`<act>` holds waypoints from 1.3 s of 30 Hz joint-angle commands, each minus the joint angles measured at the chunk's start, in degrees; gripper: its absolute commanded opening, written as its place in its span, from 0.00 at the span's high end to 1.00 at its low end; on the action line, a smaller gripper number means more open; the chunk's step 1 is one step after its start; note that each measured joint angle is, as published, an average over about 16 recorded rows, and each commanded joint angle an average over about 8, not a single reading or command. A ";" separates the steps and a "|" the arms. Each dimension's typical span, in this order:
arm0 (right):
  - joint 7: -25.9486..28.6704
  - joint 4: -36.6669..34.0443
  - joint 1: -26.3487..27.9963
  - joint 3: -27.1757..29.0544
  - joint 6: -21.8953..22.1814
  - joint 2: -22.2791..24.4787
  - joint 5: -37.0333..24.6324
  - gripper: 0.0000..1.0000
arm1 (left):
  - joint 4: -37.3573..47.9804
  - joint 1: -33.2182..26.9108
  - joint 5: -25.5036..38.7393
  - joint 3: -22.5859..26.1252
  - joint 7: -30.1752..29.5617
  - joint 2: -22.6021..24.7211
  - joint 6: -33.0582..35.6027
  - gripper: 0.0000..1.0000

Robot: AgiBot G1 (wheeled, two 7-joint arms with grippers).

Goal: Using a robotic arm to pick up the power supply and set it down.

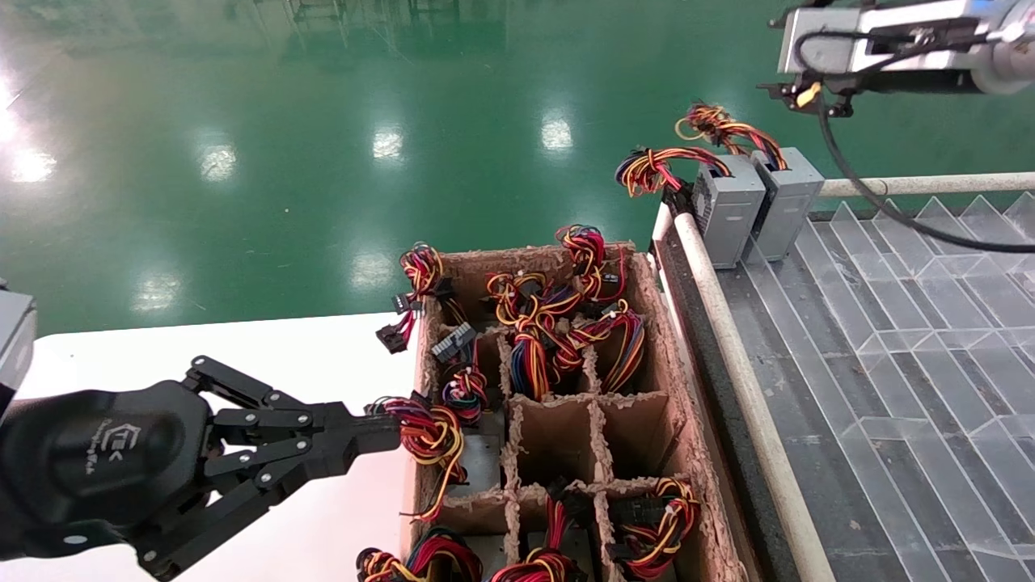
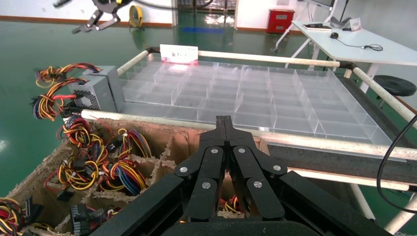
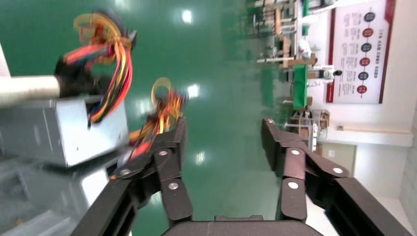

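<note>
Two grey units already stand side by side at the far left corner of the clear divider tray; the power supply with orange-yellow-red wires is the right-hand one, set down. The right gripper hangs above it, fingers apart, holding nothing. More units wait in the cardboard crate — the left gripper reaches over its near left cells, closed on nothing. Only the left wrist view shows the tray's whole grid — otherwise unfilled

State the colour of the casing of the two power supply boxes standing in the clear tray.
Grey metal casing, clearest in the head view.
</note>
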 commanded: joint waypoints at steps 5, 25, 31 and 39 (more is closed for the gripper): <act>-0.08 1.26 -0.42 1.26 -2.18 1.49 2.31 0.00 | 0.00 0.00 0.00 0.00 0.00 0.00 0.00 1.00; 20.40 23.83 -19.32 3.71 -12.86 9.95 20.67 0.00 | 0.00 0.00 0.00 0.00 0.00 0.00 0.00 0.62; 27.02 31.16 -25.51 4.50 -16.19 12.68 26.62 0.00 | 0.00 0.00 0.00 0.01 0.00 0.00 0.00 0.00; 35.86 40.94 -33.77 5.56 -20.62 16.33 34.56 0.00 | 0.00 0.00 0.00 0.01 0.00 0.00 0.00 0.00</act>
